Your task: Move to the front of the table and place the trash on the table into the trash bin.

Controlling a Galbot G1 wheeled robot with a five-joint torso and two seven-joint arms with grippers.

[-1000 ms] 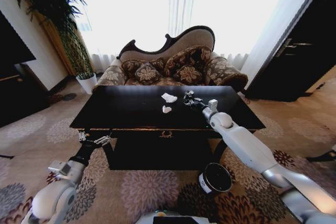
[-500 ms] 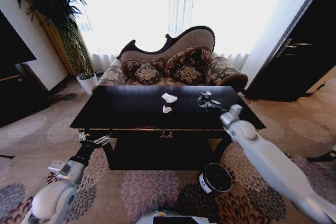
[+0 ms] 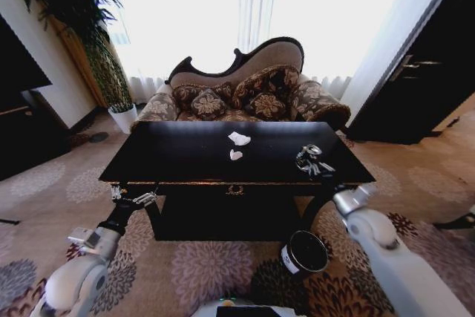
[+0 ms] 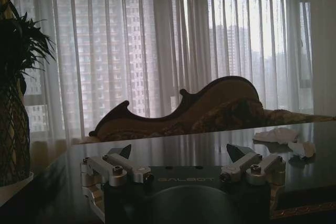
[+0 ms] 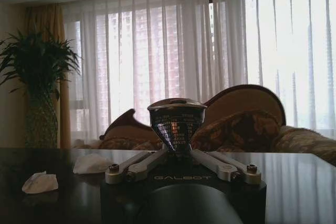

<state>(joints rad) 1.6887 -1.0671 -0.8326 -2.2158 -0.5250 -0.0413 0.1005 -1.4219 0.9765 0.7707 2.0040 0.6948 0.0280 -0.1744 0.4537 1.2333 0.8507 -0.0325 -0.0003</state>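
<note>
Two white paper wads [image 3: 238, 139] [image 3: 235, 155] lie near the middle of the glossy black table [image 3: 178, 161]; they also show as wads [image 5: 39, 182] [image 5: 90, 163] in the right wrist view. My right gripper [image 3: 312, 162] is over the table's right front part, shut on a dark shiny can [image 5: 177, 123]. The black trash bin [image 3: 303, 252] stands on the carpet below, in front of the table's right side. My left gripper [image 3: 132, 198] hangs open at the table's left front corner, with wads [image 4: 283, 136] far across the tabletop.
A patterned brown sofa [image 3: 245, 94] stands behind the table. A tall plant in a white pot [image 3: 122, 115] is at the back left. A dark cabinet [image 3: 22, 116] lines the left wall and dark doors [image 3: 427, 72] the right. Patterned carpet surrounds the table.
My right arm has pulled back and to the right with the can, from near the table's far middle to its right front part. The left arm has not moved.
</note>
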